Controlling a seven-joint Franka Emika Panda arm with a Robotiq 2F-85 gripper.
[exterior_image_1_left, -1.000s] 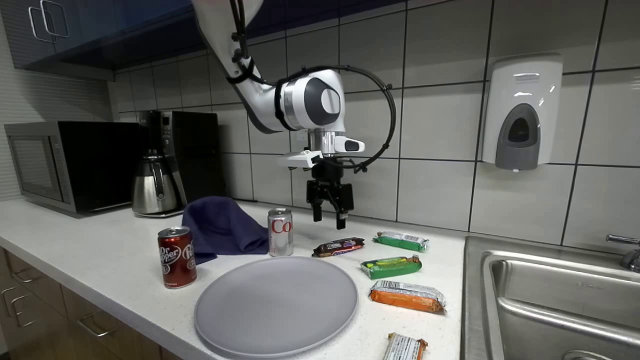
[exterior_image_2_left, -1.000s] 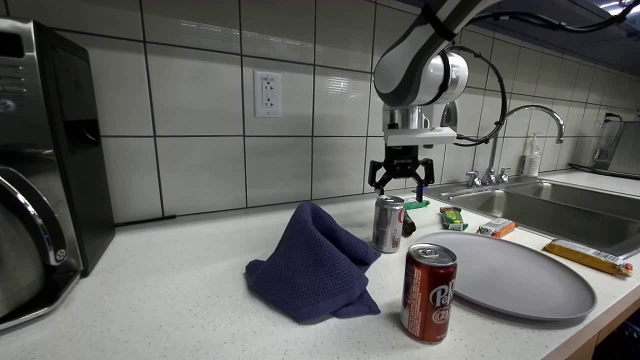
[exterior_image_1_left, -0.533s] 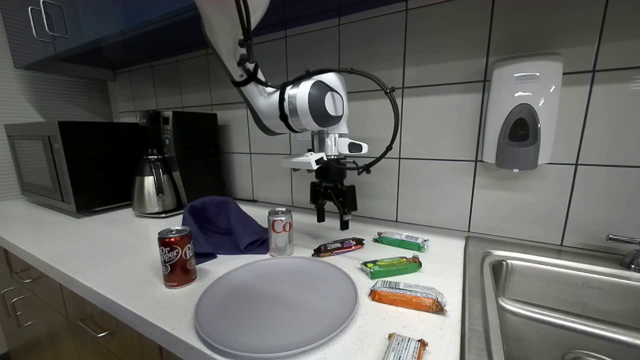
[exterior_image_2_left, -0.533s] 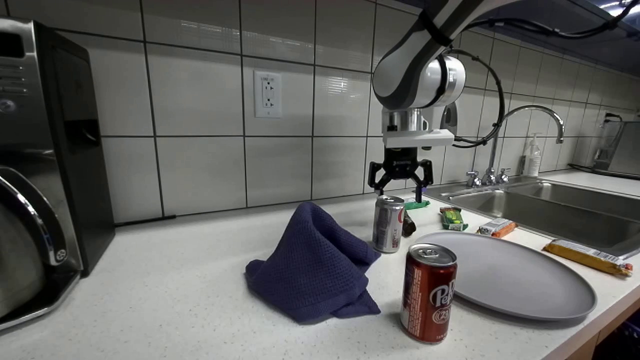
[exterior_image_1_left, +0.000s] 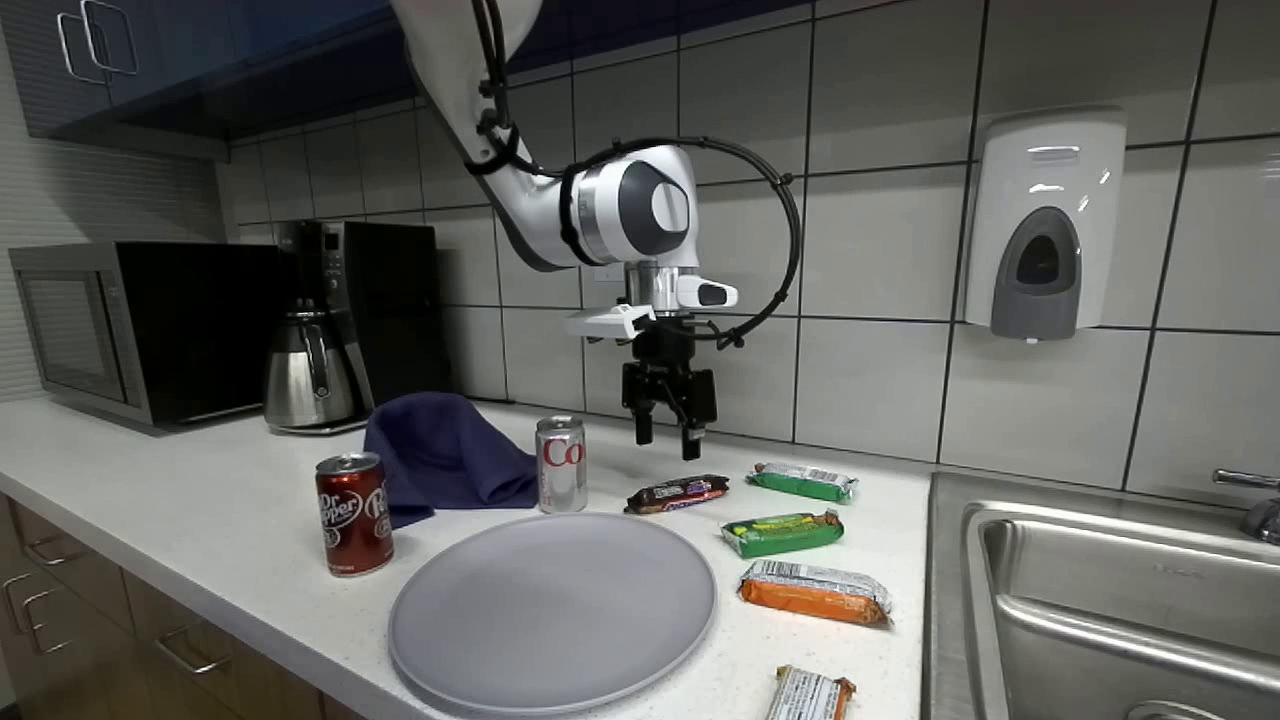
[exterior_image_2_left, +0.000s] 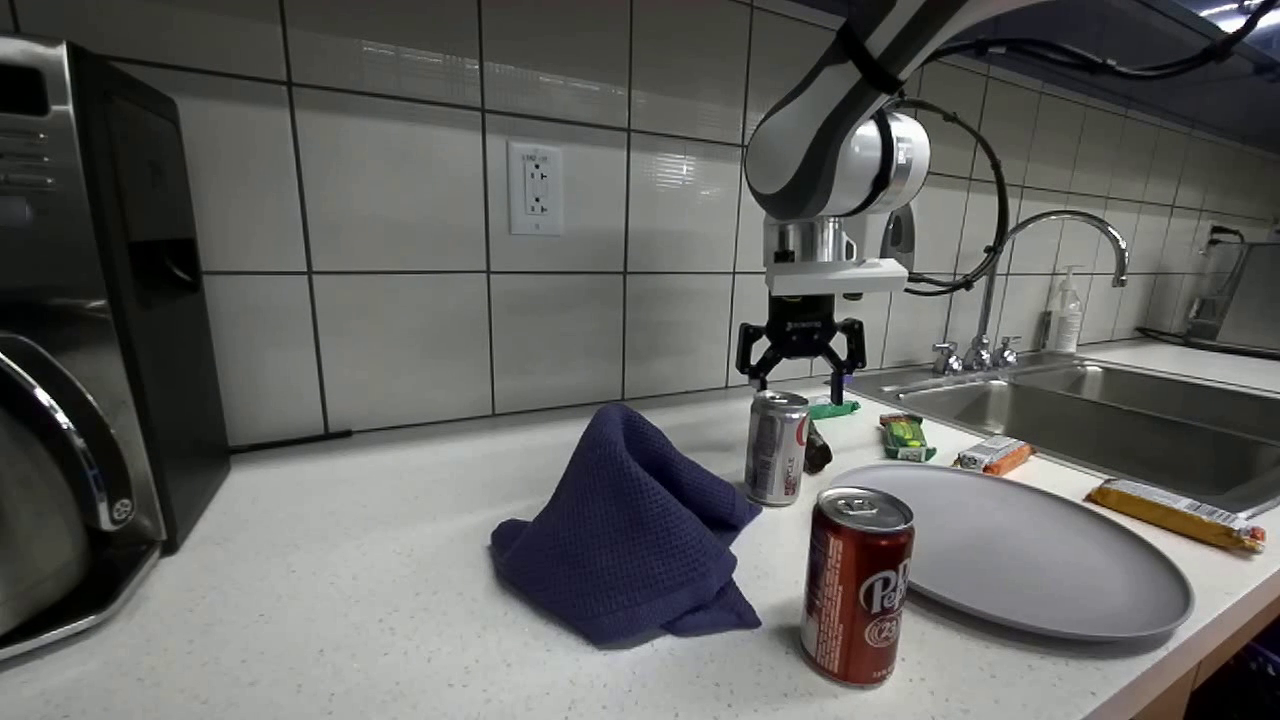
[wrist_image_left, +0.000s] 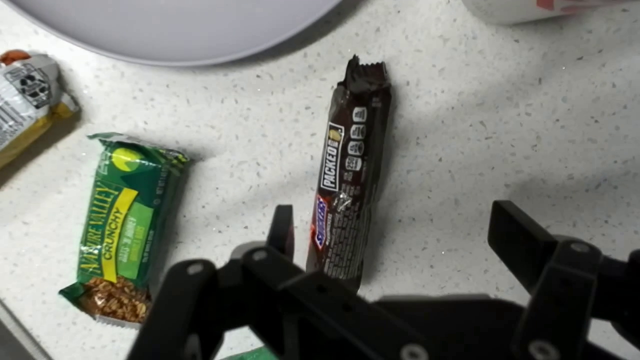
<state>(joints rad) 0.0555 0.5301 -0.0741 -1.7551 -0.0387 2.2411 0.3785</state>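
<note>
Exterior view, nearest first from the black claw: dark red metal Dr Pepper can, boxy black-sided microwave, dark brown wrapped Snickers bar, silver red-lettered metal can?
In an exterior view, from the claw:
1. Snickers bar, below it.
2. Silver can, left in the picture.
3. Dr Pepper can, farther left, towards the camera.
4. Microwave, far left, at the back.

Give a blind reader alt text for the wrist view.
An open, empty pincer hangs above a speckled white counter where a brown candy bar lies. Left of it are a green granola bar and, cut off by the edge, another wrapped bar; a gray plate and a can show partly along the top.
</note>
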